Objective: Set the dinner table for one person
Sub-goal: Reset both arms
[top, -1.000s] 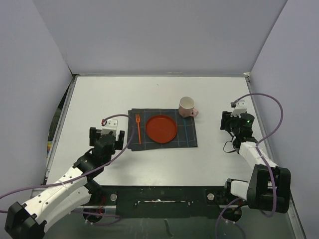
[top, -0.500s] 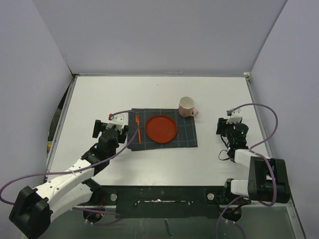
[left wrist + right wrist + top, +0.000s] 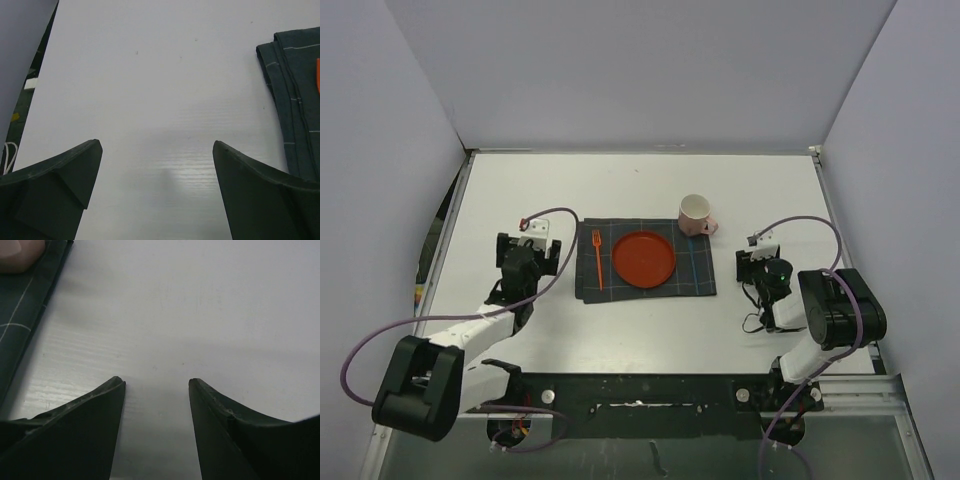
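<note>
Two tools gape empty just over the white tabletop (image 3: 640,190): left tool (image 3: 156,144) beside the mat's (image 3: 700,280) left edge, right tool (image 3: 156,381) beside its right edge. On the mat lie a plate (image 3: 643,259) and a fork (image 3: 598,258).

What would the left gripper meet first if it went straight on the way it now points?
Probably the bare dinner table: the open, empty left gripper aims at white tabletop, the cloth mat lying off to its right. Depth is unclear.

white dinner table (image 3: 640,180) carries a dark grid mat (image 3: 695,275), pink cup (image 3: 695,212) at the mat's far corner.
</note>
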You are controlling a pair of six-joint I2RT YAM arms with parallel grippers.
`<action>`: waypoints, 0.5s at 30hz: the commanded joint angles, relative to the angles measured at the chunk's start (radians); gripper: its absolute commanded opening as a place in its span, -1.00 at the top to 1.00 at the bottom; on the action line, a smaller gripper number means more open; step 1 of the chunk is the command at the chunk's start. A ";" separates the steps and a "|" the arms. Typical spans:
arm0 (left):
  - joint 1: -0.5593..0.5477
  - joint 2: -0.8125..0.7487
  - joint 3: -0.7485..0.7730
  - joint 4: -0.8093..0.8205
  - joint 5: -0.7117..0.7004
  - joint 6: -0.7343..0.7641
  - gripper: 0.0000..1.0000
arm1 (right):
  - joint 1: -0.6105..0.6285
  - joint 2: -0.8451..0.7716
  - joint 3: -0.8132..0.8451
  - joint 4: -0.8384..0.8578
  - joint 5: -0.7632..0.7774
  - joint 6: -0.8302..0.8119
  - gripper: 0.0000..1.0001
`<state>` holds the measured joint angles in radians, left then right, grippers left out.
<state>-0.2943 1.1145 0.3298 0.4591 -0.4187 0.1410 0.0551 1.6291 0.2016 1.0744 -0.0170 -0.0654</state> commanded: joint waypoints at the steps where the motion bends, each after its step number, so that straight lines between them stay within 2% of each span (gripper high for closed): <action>1: 0.030 0.127 0.001 0.253 0.168 0.054 -0.90 | 0.018 -0.002 0.030 0.145 0.075 -0.032 -0.09; 3: 0.037 0.203 -0.002 0.323 0.209 0.066 -0.91 | 0.024 -0.020 0.030 0.118 0.067 -0.042 -0.07; 8: 0.047 0.407 0.015 0.467 0.273 0.102 -0.84 | 0.029 -0.003 -0.004 0.208 0.052 -0.063 -0.05; 10: 0.073 0.376 0.025 0.396 0.322 0.056 -0.75 | 0.032 0.008 -0.018 0.243 0.053 -0.063 -0.06; 12: 0.127 0.370 0.002 0.435 0.425 0.031 -0.66 | 0.032 0.005 -0.018 0.243 0.058 -0.063 -0.06; 15: 0.167 0.365 -0.020 0.464 0.476 0.011 -0.62 | 0.031 0.006 -0.022 0.247 0.060 -0.059 -0.08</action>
<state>-0.1833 1.5028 0.3260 0.7826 -0.0822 0.1905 0.0803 1.6302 0.1875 1.2041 0.0196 -0.1116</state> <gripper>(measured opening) 0.815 0.535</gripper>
